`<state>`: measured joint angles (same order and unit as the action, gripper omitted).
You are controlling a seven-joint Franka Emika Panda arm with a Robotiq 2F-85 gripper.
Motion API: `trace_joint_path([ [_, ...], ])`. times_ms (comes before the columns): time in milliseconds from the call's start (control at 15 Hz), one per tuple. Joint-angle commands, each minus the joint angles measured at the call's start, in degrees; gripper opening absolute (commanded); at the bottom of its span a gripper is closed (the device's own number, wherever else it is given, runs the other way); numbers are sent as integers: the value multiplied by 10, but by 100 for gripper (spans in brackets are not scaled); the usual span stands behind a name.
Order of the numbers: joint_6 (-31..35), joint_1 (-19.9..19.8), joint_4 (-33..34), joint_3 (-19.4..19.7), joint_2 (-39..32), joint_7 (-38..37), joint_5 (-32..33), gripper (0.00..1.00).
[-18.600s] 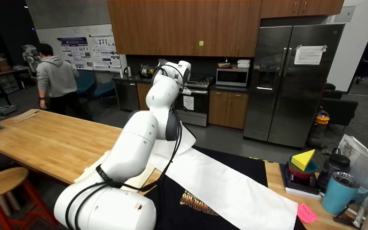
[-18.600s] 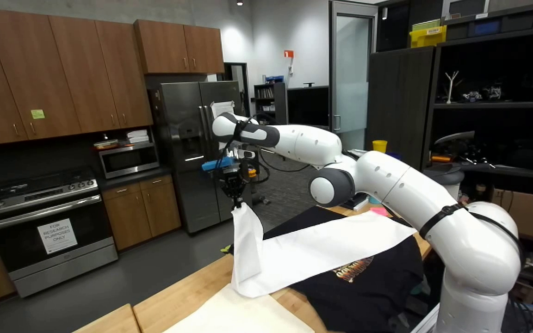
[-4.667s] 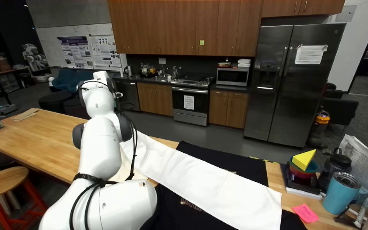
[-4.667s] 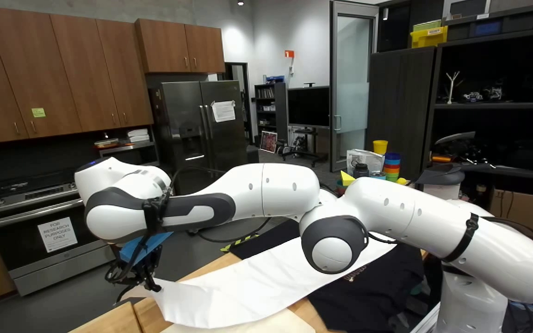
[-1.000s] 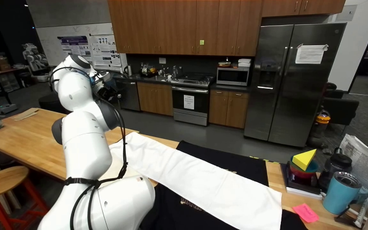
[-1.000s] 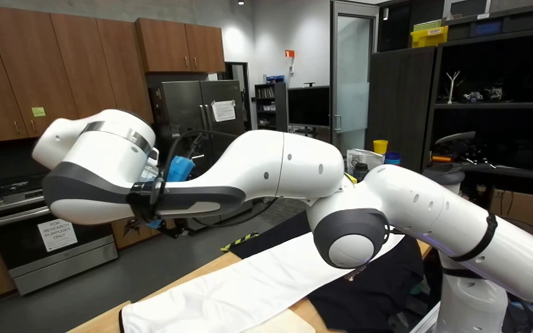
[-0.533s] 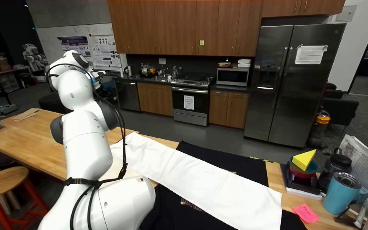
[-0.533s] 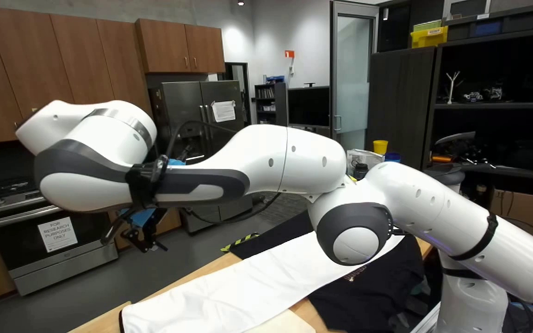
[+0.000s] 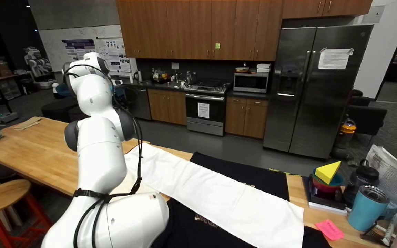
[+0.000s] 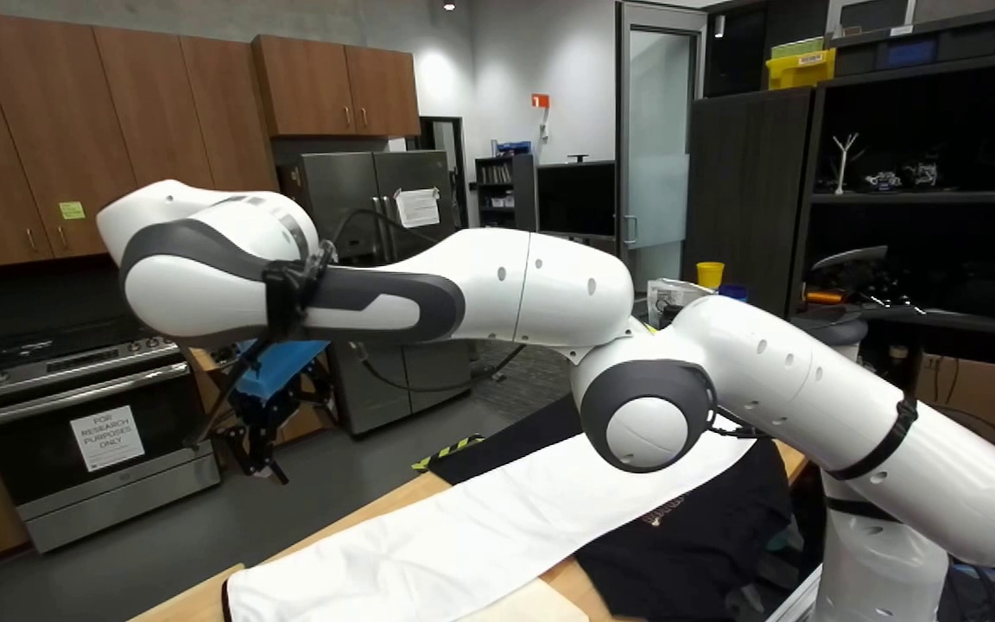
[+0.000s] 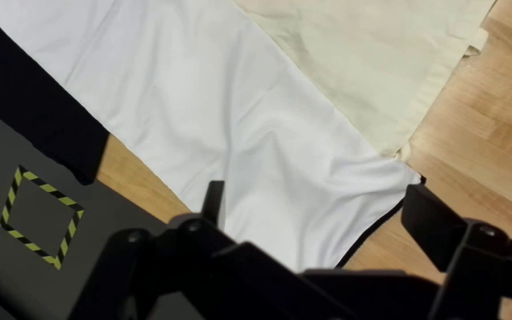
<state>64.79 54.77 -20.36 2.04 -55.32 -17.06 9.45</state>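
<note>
One long white cloth lies on the wooden surface. In the wrist view its long axis runs from half past ten to half past four, the black-edged end toward four o'clock; the fabric is smooth, with soft folds near that end. Over this end the jaws stand spread wide apart, with nothing in their hold. Two more cloths show around it: a flat black cloth toward ten o'clock and a cream cloth between one and two, with two small tabs on its edge. In an exterior view, toward four o'clock, are one cylindrical blue tumbler and one pink paper note.
</note>
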Motion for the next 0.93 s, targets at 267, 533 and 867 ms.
trace_joint_path([
  [267, 18, -36, -5, -21, 7, -6, -36, 100],
  [533, 21, -41, -8, -24, 5, -12, -37, 100],
  [867, 34, -34, -14, -17, 3, -4, -25, 100],
])
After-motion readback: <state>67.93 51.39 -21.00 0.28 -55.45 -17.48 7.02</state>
